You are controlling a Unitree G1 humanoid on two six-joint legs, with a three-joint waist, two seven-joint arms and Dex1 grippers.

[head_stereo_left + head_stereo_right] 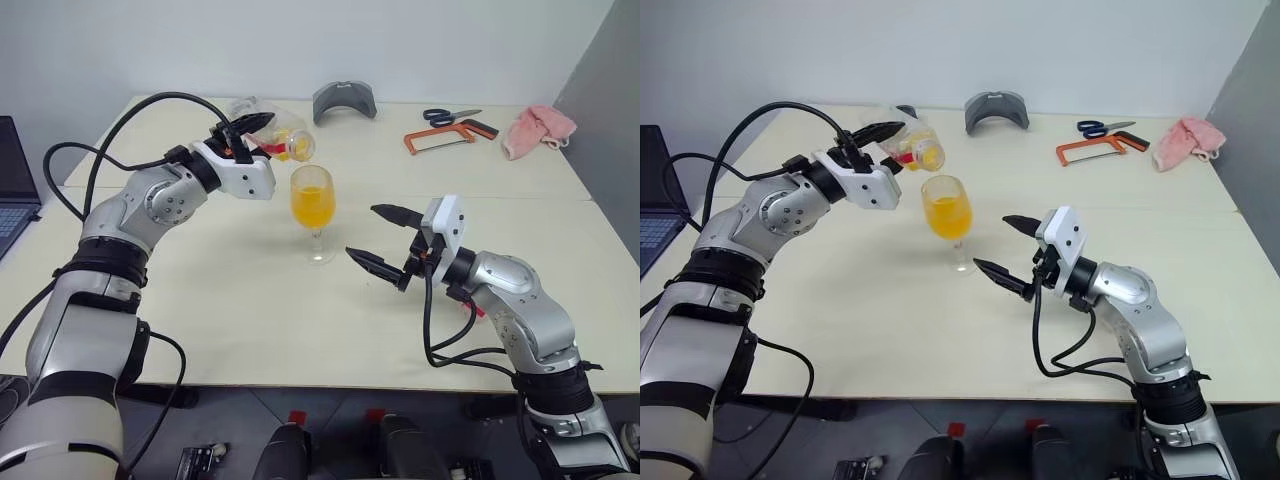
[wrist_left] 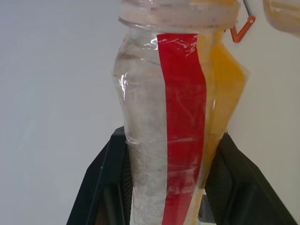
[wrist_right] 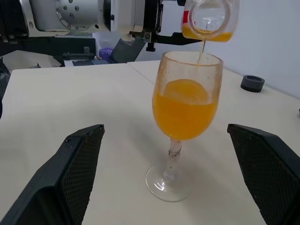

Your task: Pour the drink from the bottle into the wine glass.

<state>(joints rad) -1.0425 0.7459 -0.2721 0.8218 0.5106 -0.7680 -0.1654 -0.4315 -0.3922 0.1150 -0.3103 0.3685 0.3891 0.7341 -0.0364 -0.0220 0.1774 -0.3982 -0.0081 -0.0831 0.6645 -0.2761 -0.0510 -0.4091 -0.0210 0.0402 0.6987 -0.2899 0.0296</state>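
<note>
Left gripper (image 1: 243,130) is clenching the bottle (image 1: 272,138), tipping it over the wine glass (image 1: 313,208); drink (image 3: 185,108) is trickling in, bowl over half full. Right gripper (image 1: 383,239) is waiting beside, spread, holding nothing.

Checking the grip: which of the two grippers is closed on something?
The left gripper, clamped on the tilted bottle over the wine glass; the right gripper stands open, empty.

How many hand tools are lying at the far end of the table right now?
2. The scissors with blue handles lie at the far right of the table; the orange hacksaw lies just in front of them, left of the pink cloth. None seems hidden.
</note>
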